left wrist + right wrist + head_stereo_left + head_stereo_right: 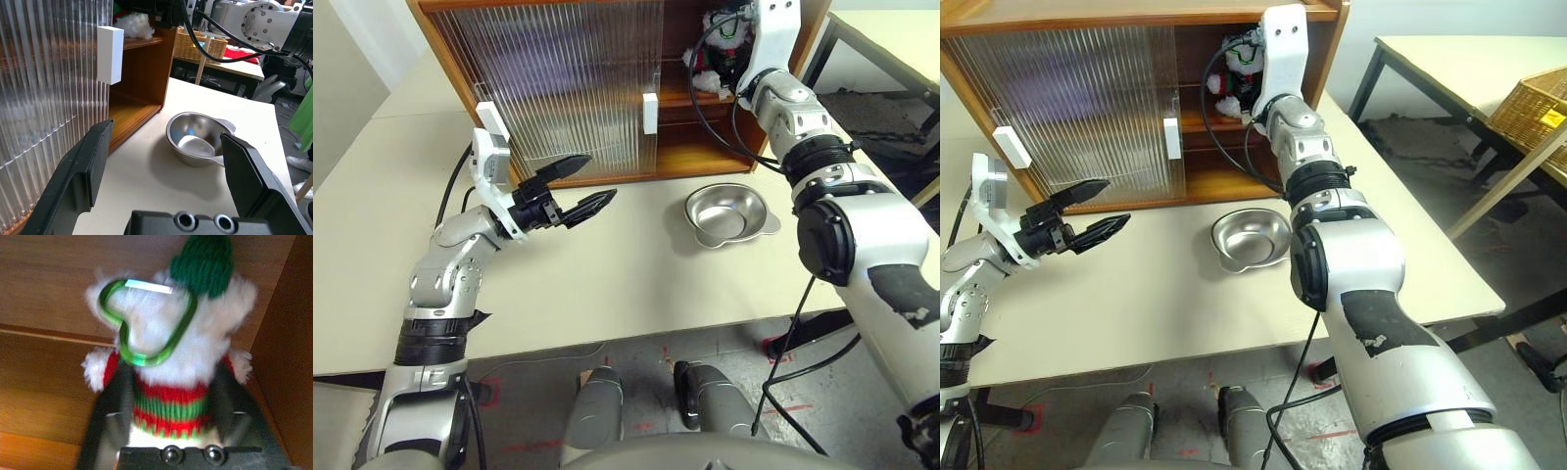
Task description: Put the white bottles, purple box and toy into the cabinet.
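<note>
The toy (pixel 176 357), white plush with a red-and-green scarf, a green hat and a green clip, stands on the upper shelf in the open right side of the cabinet (pixel 705 147). My right gripper (pixel 173 374) reaches into that shelf, open, one finger at each side of the toy's body; I cannot tell whether they touch it. The toy (pixel 713 61) sits just past my right wrist. My left gripper (pixel 597 178) hovers open and empty over the table in front of the ribbed sliding door (pixel 558 78). The white bottles are out of view; the purple box shows blurred through the ribbed door, inside the cabinet.
A round steel bowl (pixel 724 215) lies on the table before the cabinet's open side. White handles (pixel 650 113) stick out from the doors. A second table (pixel 1449 59) with a wicker basket (pixel 1533 108) stands to the right.
</note>
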Available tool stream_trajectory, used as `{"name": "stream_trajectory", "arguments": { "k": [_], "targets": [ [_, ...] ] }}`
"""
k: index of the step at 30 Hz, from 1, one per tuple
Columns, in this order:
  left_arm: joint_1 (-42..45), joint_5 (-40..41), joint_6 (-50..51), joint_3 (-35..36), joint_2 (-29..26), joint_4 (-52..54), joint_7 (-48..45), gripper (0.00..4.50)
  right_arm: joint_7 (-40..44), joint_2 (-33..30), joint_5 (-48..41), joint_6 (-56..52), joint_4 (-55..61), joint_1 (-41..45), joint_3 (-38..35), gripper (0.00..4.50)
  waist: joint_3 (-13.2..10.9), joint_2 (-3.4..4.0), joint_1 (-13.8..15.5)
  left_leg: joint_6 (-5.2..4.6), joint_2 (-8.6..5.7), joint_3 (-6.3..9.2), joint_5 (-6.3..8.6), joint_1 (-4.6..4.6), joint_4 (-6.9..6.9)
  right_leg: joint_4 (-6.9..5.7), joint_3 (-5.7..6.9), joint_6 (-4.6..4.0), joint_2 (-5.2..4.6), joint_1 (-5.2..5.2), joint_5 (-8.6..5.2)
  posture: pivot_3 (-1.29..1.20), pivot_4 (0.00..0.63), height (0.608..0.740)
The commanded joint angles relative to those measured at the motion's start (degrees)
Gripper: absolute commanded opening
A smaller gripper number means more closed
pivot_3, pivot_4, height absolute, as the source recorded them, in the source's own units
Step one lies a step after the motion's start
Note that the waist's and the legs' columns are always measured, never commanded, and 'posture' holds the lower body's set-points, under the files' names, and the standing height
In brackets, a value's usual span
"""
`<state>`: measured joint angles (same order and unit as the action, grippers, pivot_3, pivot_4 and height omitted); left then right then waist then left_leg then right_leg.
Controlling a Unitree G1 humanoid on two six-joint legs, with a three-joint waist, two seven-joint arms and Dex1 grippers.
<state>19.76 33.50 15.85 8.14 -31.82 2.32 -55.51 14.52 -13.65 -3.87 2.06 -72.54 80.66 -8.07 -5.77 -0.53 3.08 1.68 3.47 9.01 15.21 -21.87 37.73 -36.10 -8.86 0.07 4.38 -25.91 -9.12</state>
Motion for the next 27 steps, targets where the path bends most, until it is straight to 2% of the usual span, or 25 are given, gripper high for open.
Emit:
{"name": "stream_trajectory", "arguments": {
  "k": [1,3,11,19,27],
  "targets": [
    [-0.6,0.2,0.3,0.3,0.0,0.8,0.0,4.50,0.0,0.4,0.5,-1.5,-1.3,-0.5,-0.4,3.91,0.0,0.00,0.0,0.01,0.00,0.00,0.01,-0.01,0.00,0.00,0.00,0.00,0.00,-0.02,-0.01,0.14,0.114,0.740],
    [-0.5,0.1,0.2,0.2,0.1,0.6,-0.1,4.50,0.0,0.4,0.5,-1.6,-1.2,-0.4,-0.4,4.48,0.0,0.01,0.0,0.02,0.01,0.00,0.01,-0.05,-0.01,0.00,0.00,-0.01,0.00,-0.06,-0.03,0.14,0.113,0.740],
    [0.0,-0.1,-0.2,-0.2,0.7,-0.1,-0.6,4.50,-0.2,-0.1,0.3,-1.1,-0.3,0.7,-0.6,4.48,0.0,0.00,0.0,0.07,0.03,-0.02,0.04,-0.11,-0.05,0.00,0.01,-0.34,0.00,-0.13,0.06,0.13,0.107,0.740],
    [0.4,-0.5,-1.1,-0.3,1.2,-1.9,-1.8,4.50,-1.1,-0.6,0.2,-1.4,2.2,1.3,-0.5,4.48,0.0,0.01,0.0,0.08,0.03,-0.03,0.05,-0.12,-0.04,0.01,0.01,-0.30,0.00,-0.13,0.03,0.11,0.102,0.740],
    [0.9,-1.1,-2.6,-0.6,1.9,-4.1,-3.1,4.50,0.1,-1.2,-0.2,-5.2,12.8,-0.9,0.4,4.48,0.0,0.03,-0.1,0.05,0.07,-0.04,0.04,-0.17,-0.02,-0.01,0.06,-0.27,0.02,-0.19,0.05,0.09,0.095,0.740]
  ]
}}
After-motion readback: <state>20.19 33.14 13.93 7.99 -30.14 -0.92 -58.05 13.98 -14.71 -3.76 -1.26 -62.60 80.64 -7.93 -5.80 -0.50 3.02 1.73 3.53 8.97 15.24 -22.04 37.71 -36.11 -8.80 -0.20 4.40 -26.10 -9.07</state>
